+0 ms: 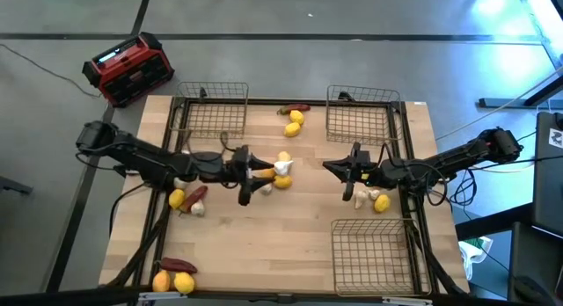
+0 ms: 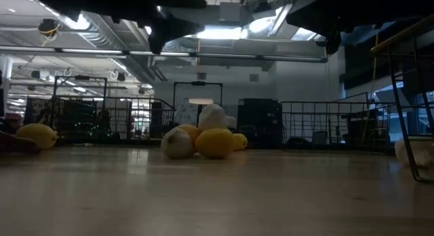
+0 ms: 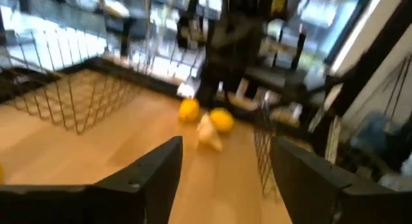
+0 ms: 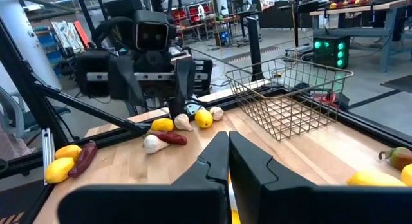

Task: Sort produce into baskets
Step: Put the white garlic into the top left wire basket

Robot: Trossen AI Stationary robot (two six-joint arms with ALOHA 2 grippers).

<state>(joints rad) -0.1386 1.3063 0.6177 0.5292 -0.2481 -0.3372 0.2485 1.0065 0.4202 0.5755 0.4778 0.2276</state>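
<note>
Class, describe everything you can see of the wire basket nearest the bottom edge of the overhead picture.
The basket is square and fairly deep, made of thin grey wire mesh with an open top. It sits flat on the wooden table in front of the right arm, close to the table's edge. Nothing shows inside it, and no hand or produce touches it.
</note>
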